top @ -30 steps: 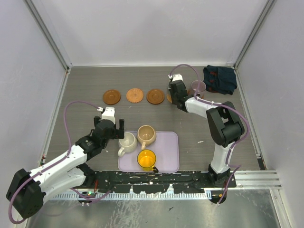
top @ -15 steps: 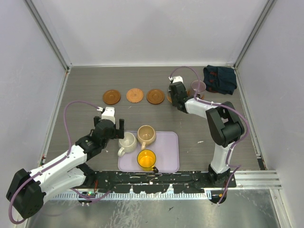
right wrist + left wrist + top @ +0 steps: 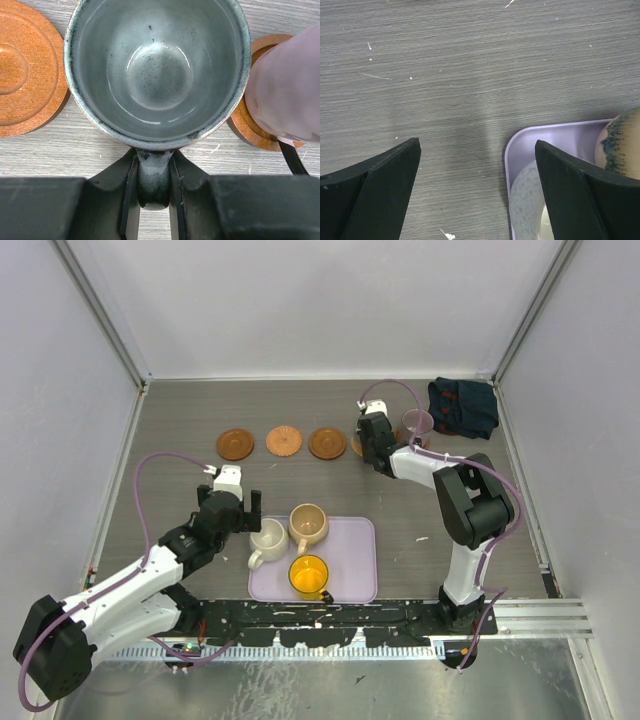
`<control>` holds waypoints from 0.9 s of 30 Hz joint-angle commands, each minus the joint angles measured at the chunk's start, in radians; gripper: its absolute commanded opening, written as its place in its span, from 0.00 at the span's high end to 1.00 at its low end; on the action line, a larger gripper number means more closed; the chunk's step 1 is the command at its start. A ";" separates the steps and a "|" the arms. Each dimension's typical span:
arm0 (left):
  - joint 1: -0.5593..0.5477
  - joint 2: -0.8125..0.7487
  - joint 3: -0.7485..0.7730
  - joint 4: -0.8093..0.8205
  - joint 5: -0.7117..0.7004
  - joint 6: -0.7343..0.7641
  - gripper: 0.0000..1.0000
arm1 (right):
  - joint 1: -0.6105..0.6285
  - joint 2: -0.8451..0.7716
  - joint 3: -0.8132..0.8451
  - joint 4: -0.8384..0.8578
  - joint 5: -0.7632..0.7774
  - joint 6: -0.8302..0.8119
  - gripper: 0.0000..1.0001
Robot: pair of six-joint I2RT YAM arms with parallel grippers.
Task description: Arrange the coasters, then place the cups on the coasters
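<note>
Near side: lavender tray carrying the yellow cup, cream cup and tan cup; left pincer, spread, above the worktop at the tray's left corner. Far side: right pincer pinching the handle of the grey-green cup, between a bare coaster and the mauve cup, which stands on the end coaster.

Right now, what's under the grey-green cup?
A brown coaster edge peeks from beneath the grey-green cup, gripped by its handle in the right pincer. The cup covers the rest.
</note>
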 commanded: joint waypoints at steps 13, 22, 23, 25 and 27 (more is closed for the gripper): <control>0.005 -0.007 0.008 0.056 -0.007 -0.018 0.02 | -0.006 -0.027 0.029 0.062 0.010 0.028 0.93; 0.007 0.003 0.006 0.064 -0.007 -0.021 0.02 | -0.004 -0.026 0.040 0.044 0.001 0.024 0.78; 0.007 0.003 0.007 0.064 -0.007 -0.021 0.02 | -0.003 -0.026 0.041 0.043 0.000 0.024 0.76; 0.007 0.003 0.006 0.063 -0.007 -0.022 0.02 | -0.004 -0.027 0.044 0.042 -0.001 0.024 0.73; 0.007 0.003 0.006 0.066 -0.007 -0.023 0.02 | -0.003 -0.028 0.048 0.038 0.000 0.024 0.71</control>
